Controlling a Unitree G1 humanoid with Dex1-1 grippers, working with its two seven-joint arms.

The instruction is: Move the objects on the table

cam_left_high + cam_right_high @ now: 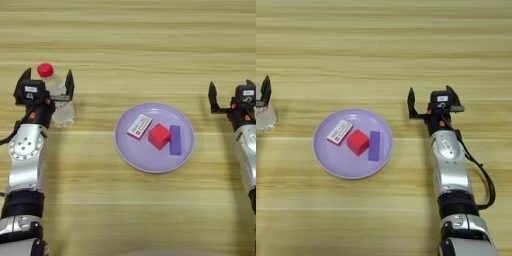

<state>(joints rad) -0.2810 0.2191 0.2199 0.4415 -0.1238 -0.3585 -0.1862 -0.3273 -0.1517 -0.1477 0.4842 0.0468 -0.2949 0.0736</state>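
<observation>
In the left eye view, the left gripper (46,82) had its two black fingers spread wide around the clear plastic bottle with the red cap (56,95), which stood on the light-wood table (150,45). On the round lilac plate (131,152) lay the small flat white box with red print (139,126), the small red cube (159,136) and a purple block (175,139). In the right eye view, the right gripper (431,99) sat just right of the plate, fingers spread apart and holding nothing.

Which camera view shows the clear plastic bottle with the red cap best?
The left eye view shows the bottle whole: red cap, clear body, standing on the table between the open fingers of the left gripper. The right eye view shows only a sliver of its body at the picture's left edge, without the cap.
</observation>
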